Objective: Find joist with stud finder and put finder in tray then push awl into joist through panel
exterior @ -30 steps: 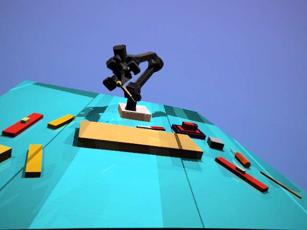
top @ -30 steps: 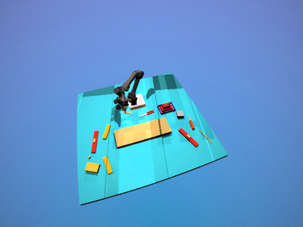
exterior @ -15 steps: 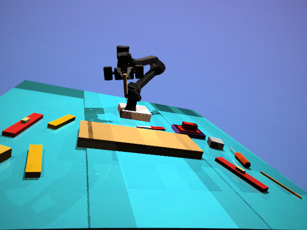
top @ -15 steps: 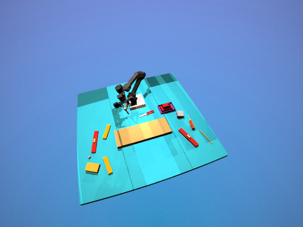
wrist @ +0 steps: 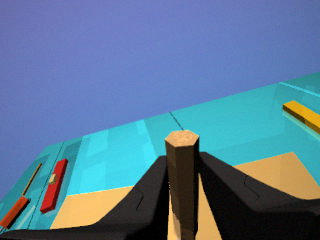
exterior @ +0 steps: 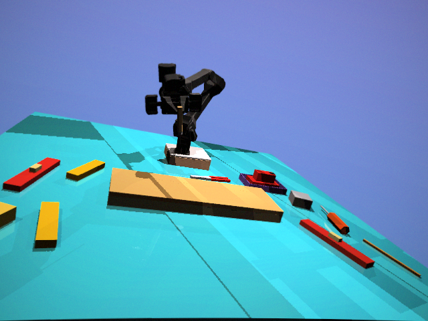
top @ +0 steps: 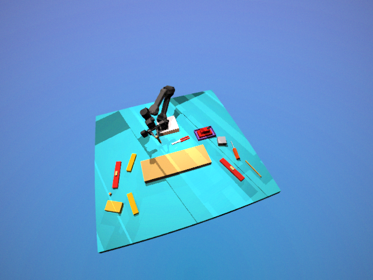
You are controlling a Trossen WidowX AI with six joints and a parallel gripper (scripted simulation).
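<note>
My gripper (top: 156, 136) (wrist: 182, 160) is shut on the awl, in front of the arm's base and behind the floor panel. The awl (top: 158, 139) (exterior: 179, 120) (wrist: 182, 175) has a brown six-sided wooden handle; it looks near upright in the exterior view, its thin tip pointing down in the top view. The tan floor panel (top: 176, 163) (exterior: 193, 193) (wrist: 260, 172) lies flat below and ahead, with shadows across it; I see no hole in it. The red stud finder (top: 205, 130) (exterior: 264, 176) sits in the purple tray (top: 197, 137) (exterior: 281, 190), right of the base.
A red-handled tool (top: 184, 139) (exterior: 220, 178) lies between base and panel. Right of the panel are a grey block (top: 222, 140), an orange screwdriver (top: 235, 153), a red level (top: 238, 174) and a thin rod (top: 253, 168). Left are another red level (top: 116, 181) and several yellow blocks (top: 131, 163).
</note>
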